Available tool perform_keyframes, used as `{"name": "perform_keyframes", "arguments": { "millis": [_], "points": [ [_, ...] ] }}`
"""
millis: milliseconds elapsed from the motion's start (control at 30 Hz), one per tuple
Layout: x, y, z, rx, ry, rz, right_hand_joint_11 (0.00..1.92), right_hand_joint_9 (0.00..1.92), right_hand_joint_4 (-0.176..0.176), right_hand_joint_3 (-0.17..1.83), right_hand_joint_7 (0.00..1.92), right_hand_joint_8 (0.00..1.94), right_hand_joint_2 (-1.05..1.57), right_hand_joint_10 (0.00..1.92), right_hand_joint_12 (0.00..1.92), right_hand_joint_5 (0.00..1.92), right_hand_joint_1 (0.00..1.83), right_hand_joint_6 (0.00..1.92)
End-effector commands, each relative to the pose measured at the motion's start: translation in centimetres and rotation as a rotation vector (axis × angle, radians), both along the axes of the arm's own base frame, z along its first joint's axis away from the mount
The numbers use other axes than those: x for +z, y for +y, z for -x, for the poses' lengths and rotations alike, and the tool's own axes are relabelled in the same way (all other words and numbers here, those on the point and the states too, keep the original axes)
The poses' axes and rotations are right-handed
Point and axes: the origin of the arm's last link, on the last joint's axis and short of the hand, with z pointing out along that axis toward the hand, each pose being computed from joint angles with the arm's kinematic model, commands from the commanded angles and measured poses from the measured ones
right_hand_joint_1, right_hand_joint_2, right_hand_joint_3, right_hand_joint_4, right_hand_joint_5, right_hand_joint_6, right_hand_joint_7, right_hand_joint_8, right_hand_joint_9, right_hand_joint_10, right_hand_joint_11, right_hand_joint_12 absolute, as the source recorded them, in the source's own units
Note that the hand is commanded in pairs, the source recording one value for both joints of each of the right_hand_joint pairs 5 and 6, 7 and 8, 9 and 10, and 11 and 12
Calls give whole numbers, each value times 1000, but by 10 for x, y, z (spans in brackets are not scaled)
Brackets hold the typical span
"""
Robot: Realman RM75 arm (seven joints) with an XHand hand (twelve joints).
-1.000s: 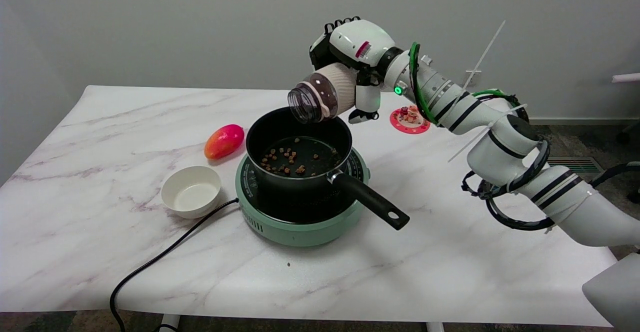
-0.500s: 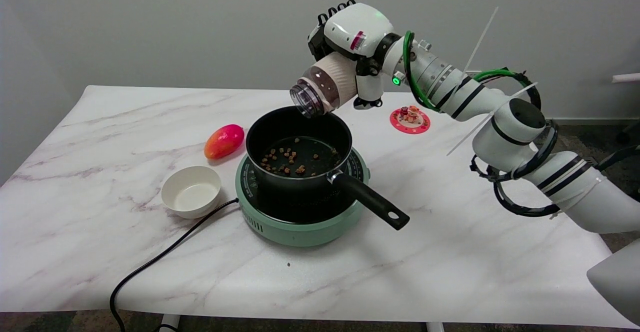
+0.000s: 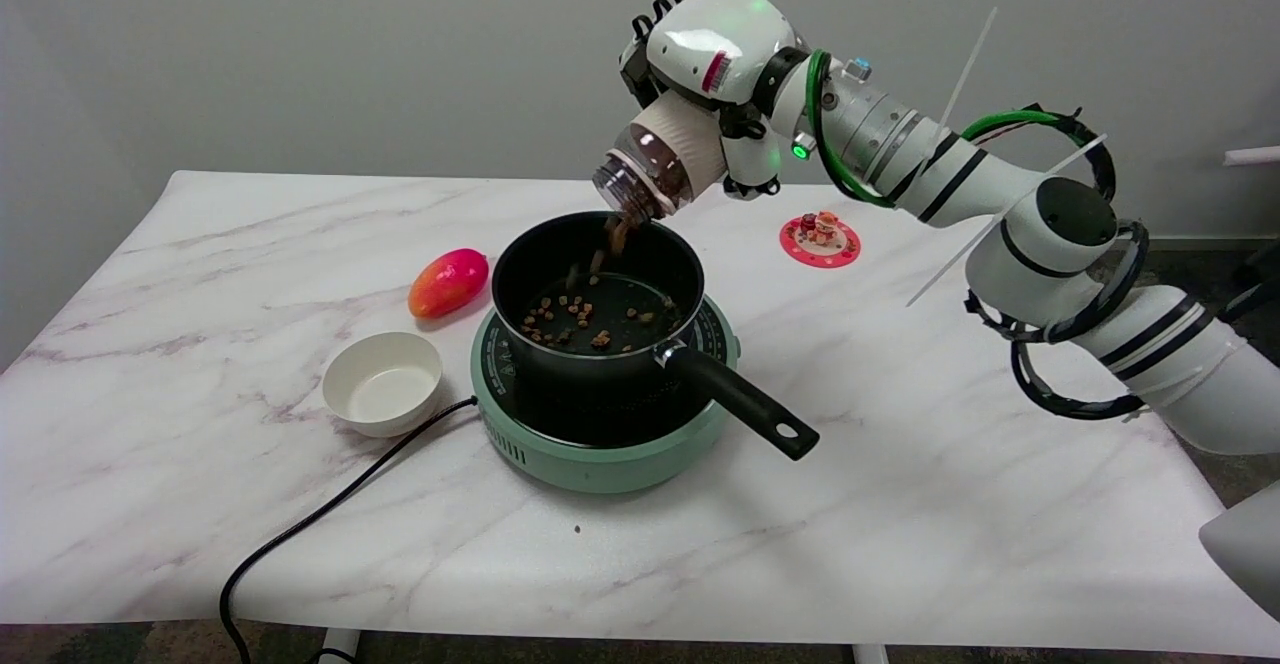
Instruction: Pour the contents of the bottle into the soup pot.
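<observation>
Above the black soup pot's (image 3: 598, 289) far rim, the right hand (image 3: 712, 49) grips the tilted clear bottle with cream ribbed sleeve (image 3: 660, 158), mouth down. Brown pellets (image 3: 612, 239) fall inside. Pink-orange mango (image 3: 448, 282) and white bowl (image 3: 382, 382) sit apart, left.

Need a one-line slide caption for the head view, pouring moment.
Right hand tips the bottle mouth-down over the black soup pot on its green hotplate, brown pieces falling in.

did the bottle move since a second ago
Yes. The bottle rose and tipped steeper over the fixed pot, its mouth now higher above the rim.
</observation>
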Motion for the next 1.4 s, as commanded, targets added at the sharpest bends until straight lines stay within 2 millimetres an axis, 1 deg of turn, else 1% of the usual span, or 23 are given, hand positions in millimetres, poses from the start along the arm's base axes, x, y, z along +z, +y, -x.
{"name": "perform_keyframes", "arguments": {
  "millis": [33,267,700,967,1400],
  "points": [
    [-3,7,-8,50,104,6,1157,1468,0,1199,1920,1920,495,1468,1157,1920,1679,1920],
    [-4,7,-8,70,159,12,1156,1467,0,1200,1920,1920,494,1467,1156,1920,1677,1920],
    [-12,11,-17,124,230,-3,1160,1469,0,1222,1920,1920,484,1469,1160,1920,1676,1920],
    [-21,14,-23,156,258,-21,1161,1470,0,1227,1920,1920,480,1470,1161,1920,1676,1920],
    [-42,26,-30,210,305,-76,1161,1472,0,1234,1920,1920,475,1472,1161,1920,1677,1920]
  ]
}}
